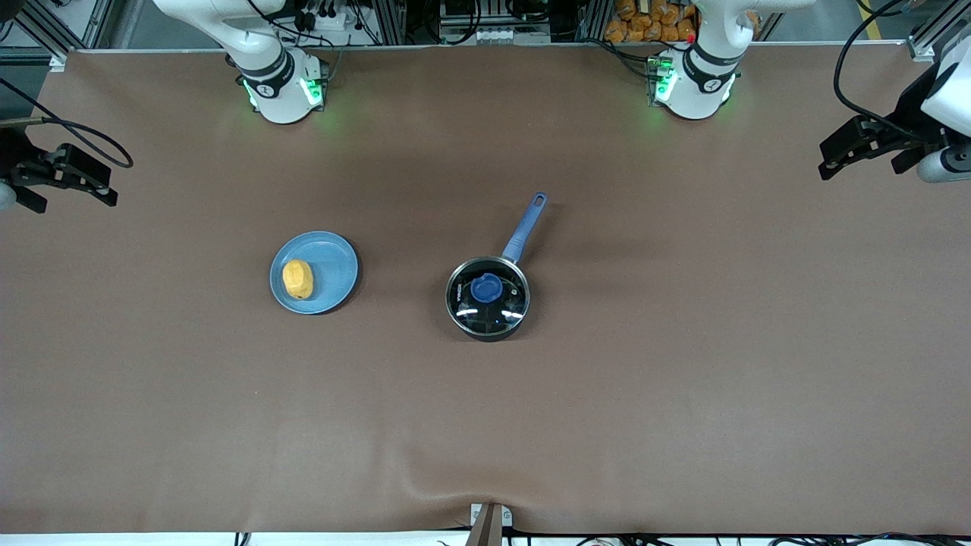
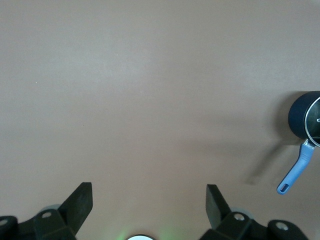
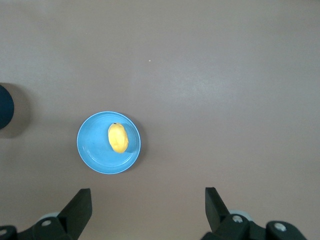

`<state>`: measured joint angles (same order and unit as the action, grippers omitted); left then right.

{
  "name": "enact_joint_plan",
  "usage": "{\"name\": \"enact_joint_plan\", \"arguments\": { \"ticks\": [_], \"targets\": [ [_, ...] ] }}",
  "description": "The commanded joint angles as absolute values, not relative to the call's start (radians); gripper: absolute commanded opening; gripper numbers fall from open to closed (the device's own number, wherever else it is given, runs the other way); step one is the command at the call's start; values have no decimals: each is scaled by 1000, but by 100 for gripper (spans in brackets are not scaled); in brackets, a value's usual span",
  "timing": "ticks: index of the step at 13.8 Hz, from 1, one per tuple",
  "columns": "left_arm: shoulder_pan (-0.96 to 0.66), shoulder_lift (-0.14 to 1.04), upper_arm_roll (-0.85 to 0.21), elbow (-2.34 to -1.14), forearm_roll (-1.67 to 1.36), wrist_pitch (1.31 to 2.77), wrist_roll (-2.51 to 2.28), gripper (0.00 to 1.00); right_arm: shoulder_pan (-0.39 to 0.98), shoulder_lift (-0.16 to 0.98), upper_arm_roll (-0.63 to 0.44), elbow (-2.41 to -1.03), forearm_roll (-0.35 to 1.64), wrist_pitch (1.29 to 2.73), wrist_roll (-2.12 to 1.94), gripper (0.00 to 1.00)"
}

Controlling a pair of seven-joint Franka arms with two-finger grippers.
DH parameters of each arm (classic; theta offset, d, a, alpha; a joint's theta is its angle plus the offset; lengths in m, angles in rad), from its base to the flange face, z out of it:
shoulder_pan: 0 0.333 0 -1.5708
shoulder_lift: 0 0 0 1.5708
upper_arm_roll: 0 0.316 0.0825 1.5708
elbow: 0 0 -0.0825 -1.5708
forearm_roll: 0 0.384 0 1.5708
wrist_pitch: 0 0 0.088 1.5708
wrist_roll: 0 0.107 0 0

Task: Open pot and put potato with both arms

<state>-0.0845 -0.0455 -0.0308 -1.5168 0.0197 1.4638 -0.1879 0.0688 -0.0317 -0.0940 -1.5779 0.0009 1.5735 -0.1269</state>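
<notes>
Brown matting covers the table [image 1: 683,394] from edge to edge. Near its middle stands the pot [image 1: 487,298], its glass lid [image 1: 507,302] still on and the blue knob [image 1: 486,287] at the centre; the blue handle [image 1: 523,229] points toward the robots' edge of the table. Well apart from the pot, toward the right arm's end, lies a light-blue plate [image 1: 334,273] with the potato [image 1: 297,279] resting on it, off-centre toward that same end.

The left gripper [image 1: 865,148] waits high over the left arm's end of the table, near the corner by the robots, its fingers [image 2: 80,202] spread wide with nothing between them. The right gripper [image 1: 64,178] waits likewise over the right arm's end, fingers [image 3: 79,207] wide apart and holding nothing; its wrist view looks down on the plate and potato.
</notes>
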Motion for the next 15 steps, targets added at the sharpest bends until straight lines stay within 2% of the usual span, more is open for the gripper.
{"name": "enact_joint_plan", "arguments": {
  "ticks": [1,15],
  "targets": [
    [-86,-55,-28,-1511,8,1442,-167,100,74,-60,-92,-1603,-6,1585,-107,100],
    [-95,-49,-34,-1488,2,1417,-169,100,81,-54,-89,-1623,-5,1586,-104,100]
  ]
}}
